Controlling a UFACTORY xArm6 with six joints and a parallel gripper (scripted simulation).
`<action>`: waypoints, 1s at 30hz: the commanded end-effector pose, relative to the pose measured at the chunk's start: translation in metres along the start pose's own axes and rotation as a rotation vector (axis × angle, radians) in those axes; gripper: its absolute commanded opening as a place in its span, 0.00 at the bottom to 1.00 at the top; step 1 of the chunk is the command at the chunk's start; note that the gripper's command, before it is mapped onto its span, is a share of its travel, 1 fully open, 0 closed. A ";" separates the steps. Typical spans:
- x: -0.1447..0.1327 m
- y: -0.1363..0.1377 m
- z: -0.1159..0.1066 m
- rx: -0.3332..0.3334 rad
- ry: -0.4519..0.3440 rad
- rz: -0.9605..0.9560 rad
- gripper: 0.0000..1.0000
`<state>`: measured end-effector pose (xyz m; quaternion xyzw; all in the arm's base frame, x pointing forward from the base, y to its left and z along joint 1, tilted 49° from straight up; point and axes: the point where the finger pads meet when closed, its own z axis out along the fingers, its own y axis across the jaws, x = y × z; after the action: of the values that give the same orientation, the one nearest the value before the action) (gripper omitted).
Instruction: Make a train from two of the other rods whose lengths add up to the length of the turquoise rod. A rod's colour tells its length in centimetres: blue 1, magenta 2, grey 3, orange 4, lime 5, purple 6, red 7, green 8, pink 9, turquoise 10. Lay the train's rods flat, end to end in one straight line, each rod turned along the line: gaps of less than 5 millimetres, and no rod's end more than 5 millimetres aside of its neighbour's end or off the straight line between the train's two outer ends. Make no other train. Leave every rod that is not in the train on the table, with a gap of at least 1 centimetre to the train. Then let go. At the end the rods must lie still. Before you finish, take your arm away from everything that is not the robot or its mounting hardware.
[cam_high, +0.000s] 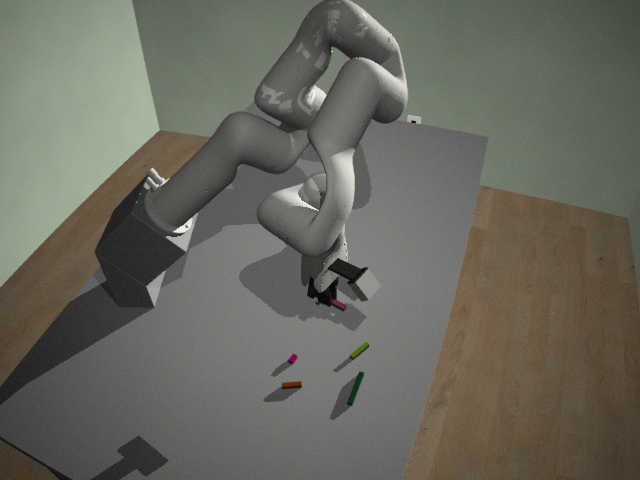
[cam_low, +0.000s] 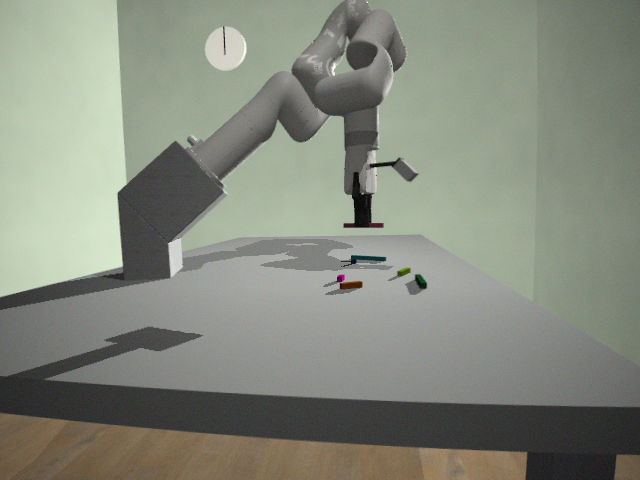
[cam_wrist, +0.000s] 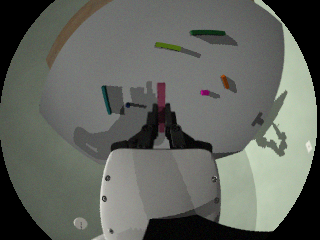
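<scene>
My gripper (cam_high: 324, 300) (cam_low: 362, 224) (cam_wrist: 161, 110) is shut on the pink rod (cam_high: 339, 305) (cam_low: 348, 225) (cam_wrist: 161, 91), gripped near its middle. The rod is level and well above the table. The turquoise rod (cam_low: 369, 257) (cam_wrist: 106, 100) lies on the table; the small blue rod (cam_low: 353, 261) (cam_wrist: 128, 105) lies close to it, with a gap between them in the wrist view. Both are hidden behind the arm in the top view. No two rods on the table lie end to end.
The magenta rod (cam_high: 292, 358) (cam_low: 340, 277) (cam_wrist: 205, 92) lies near the orange rod (cam_high: 292, 385) (cam_low: 351, 285) (cam_wrist: 225, 82). The lime rod (cam_high: 359, 350) (cam_low: 404, 271) (cam_wrist: 168, 47) and green rod (cam_high: 355, 388) (cam_low: 420, 281) (cam_wrist: 207, 33) lie nearer the table's right edge in the top view.
</scene>
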<state>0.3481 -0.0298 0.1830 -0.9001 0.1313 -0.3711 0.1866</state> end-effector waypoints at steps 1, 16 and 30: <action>-0.003 -0.041 0.002 -0.017 -0.019 0.130 0.04; -0.005 -0.082 -0.001 -0.007 0.004 0.266 0.04; -0.005 -0.083 0.000 -0.007 0.004 0.266 0.04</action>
<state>0.3516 0.0456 0.2153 -0.8734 0.2508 -0.3469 0.2323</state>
